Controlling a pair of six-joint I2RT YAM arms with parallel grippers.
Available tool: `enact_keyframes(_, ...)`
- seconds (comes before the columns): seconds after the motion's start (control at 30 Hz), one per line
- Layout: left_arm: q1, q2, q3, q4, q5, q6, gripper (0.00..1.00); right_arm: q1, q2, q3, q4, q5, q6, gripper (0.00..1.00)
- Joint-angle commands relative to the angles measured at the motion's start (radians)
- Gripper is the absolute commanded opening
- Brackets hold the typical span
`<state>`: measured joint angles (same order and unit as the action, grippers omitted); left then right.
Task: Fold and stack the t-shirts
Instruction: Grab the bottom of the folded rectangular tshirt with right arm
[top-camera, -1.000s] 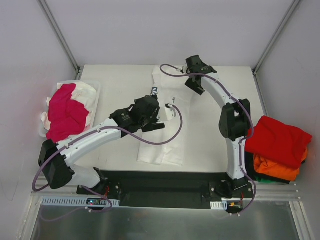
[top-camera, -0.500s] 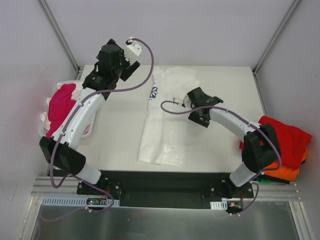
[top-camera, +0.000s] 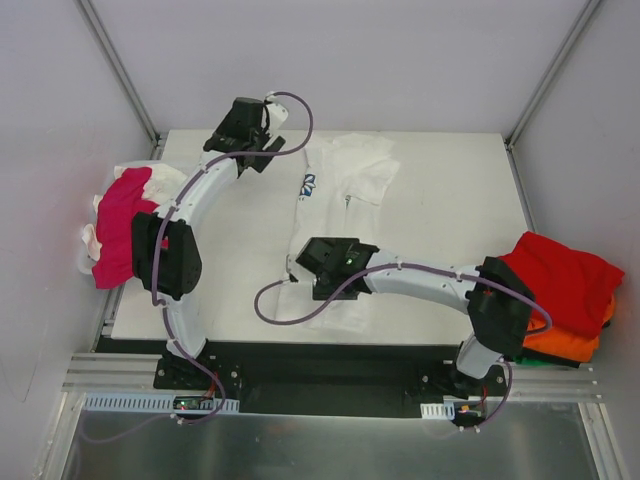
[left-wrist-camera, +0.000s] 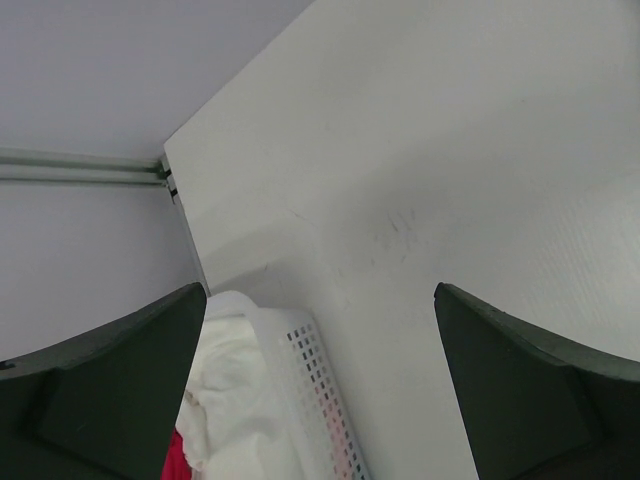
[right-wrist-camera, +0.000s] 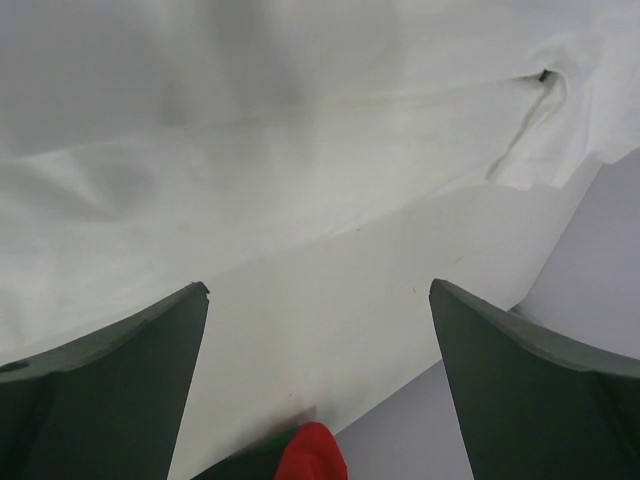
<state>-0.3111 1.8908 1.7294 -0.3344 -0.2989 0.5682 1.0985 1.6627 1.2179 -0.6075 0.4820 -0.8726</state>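
Note:
A white t-shirt (top-camera: 335, 215) with a small blue print lies folded lengthwise down the middle of the table. My right gripper (top-camera: 322, 262) hovers open and empty over its lower half. In the right wrist view the gripper (right-wrist-camera: 318, 290) is above the shirt's edge (right-wrist-camera: 250, 130) and bare table. My left gripper (top-camera: 242, 128) is open and empty at the table's back left, near the basket. A magenta t-shirt (top-camera: 120, 225) lies on white cloth (left-wrist-camera: 235, 400) in the basket. A red t-shirt (top-camera: 555, 280) tops an orange one (top-camera: 560, 340) at the right.
The white perforated basket (left-wrist-camera: 310, 380) stands at the table's left edge, near my left gripper (left-wrist-camera: 318, 300). Something green (top-camera: 525, 352) shows under the stack on the right. The red shirt's tip also shows in the right wrist view (right-wrist-camera: 312, 455). Walls enclose the table.
My right gripper has swept from the shirt's right side to over its lower half near the front. My left gripper has moved left and back toward the back edge.

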Motion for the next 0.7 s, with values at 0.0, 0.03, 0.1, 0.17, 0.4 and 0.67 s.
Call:
enact_keyframes(0.0,0.02,-0.041,0.004,0.034,-0.009,-0.018,0.99,0.102,0.029,0.012,-0.021,-0.045,0.047,0.97)
enact_keyframes(0.03,0.02,-0.041,-0.01,0.034,-0.008,-0.019,0.99,0.119,0.041,0.011,-0.017,-0.058,0.056,0.97)
enact_keyframes(0.1,0.02,-0.036,-0.021,0.035,-0.006,-0.027,0.99,0.164,0.057,0.011,-0.008,-0.089,0.066,0.98)
enact_keyframes(0.17,0.021,-0.035,-0.033,0.037,-0.008,-0.03,0.99,0.19,0.069,0.0,0.005,-0.112,0.072,0.99)
enact_keyframes(0.4,0.02,-0.052,-0.076,0.043,0.001,-0.036,0.99,0.27,0.094,-0.026,0.041,-0.14,0.076,0.99)
enact_keyframes(0.67,0.02,-0.059,-0.096,0.049,-0.005,-0.031,0.99,0.288,0.118,-0.055,0.098,-0.164,0.069,0.99)
